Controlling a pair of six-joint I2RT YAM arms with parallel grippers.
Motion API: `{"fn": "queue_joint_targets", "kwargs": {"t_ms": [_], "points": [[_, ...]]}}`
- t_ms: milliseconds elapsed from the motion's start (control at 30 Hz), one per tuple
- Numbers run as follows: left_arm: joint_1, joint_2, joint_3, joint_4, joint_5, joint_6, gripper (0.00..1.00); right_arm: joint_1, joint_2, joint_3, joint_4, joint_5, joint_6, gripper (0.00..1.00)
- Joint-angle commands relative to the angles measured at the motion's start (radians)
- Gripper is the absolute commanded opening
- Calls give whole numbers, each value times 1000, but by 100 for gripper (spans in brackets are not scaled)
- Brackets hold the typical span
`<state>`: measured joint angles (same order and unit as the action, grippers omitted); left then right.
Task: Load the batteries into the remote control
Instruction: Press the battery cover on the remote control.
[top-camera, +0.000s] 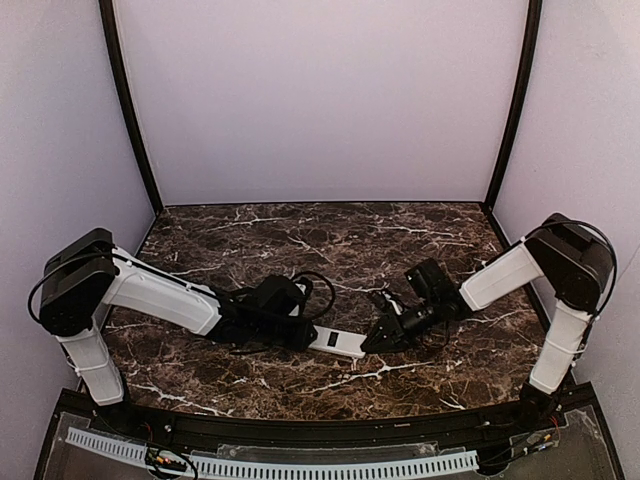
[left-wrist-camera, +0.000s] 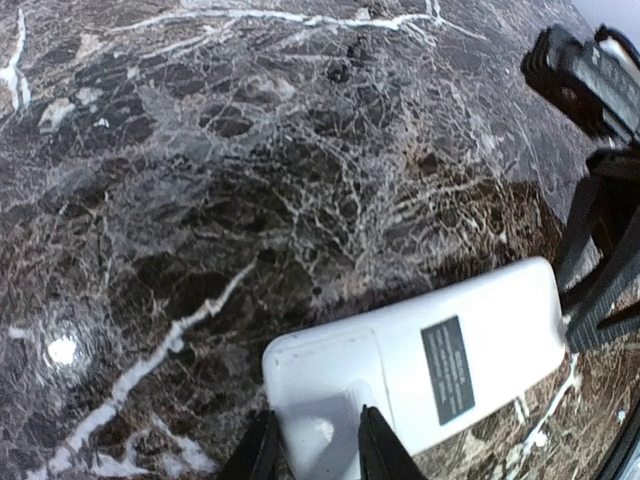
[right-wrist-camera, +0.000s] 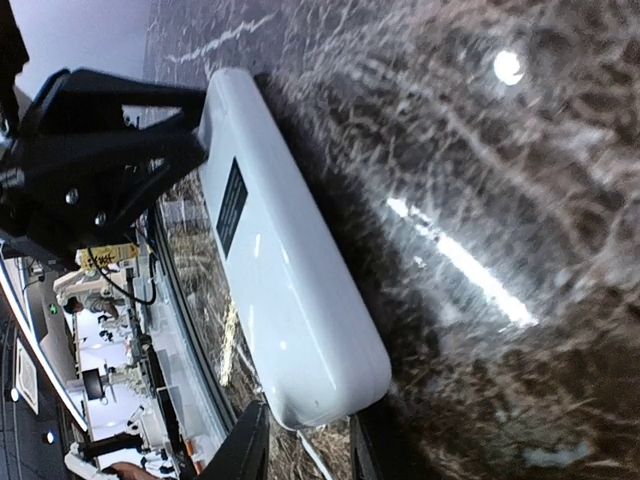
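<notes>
The white remote control (top-camera: 337, 343) lies back-up on the marble table between my two grippers. In the left wrist view the remote (left-wrist-camera: 470, 340) shows a plain white back with a dark label and a seam round its near end; no open recess shows. My left gripper (left-wrist-camera: 315, 455) has its fingers on either side of that near end, opening. In the right wrist view the remote (right-wrist-camera: 280, 260) runs away from my right gripper (right-wrist-camera: 305, 445), whose fingers straddle its rounded near end. In the top view the left gripper (top-camera: 305, 335) and right gripper (top-camera: 378, 340) meet the remote's two ends. No batteries are in view.
The dark marble table (top-camera: 330, 240) is walled by pale panels at the back and sides. A black rail with a white strip (top-camera: 300, 462) runs along the near edge. Cables loop behind the left wrist (top-camera: 315, 285).
</notes>
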<state>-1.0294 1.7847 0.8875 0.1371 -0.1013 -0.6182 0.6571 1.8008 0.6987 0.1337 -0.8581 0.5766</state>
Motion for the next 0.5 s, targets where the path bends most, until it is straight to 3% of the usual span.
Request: {"fn": "queue_joint_targets", "kwargs": {"t_ms": [0, 200, 367, 467], "points": [[-2, -56, -31, -131, 68, 64, 31, -24, 14, 18, 24, 136, -42, 30], [1, -128, -38, -148, 58, 95, 52, -56, 33, 69, -14, 142, -87, 34], [15, -253, -104, -98, 3, 123, 84, -66, 81, 152, -45, 128, -126, 34], [22, -333, -153, -77, -24, 168, 97, -70, 112, 206, -57, 111, -144, 34]]}}
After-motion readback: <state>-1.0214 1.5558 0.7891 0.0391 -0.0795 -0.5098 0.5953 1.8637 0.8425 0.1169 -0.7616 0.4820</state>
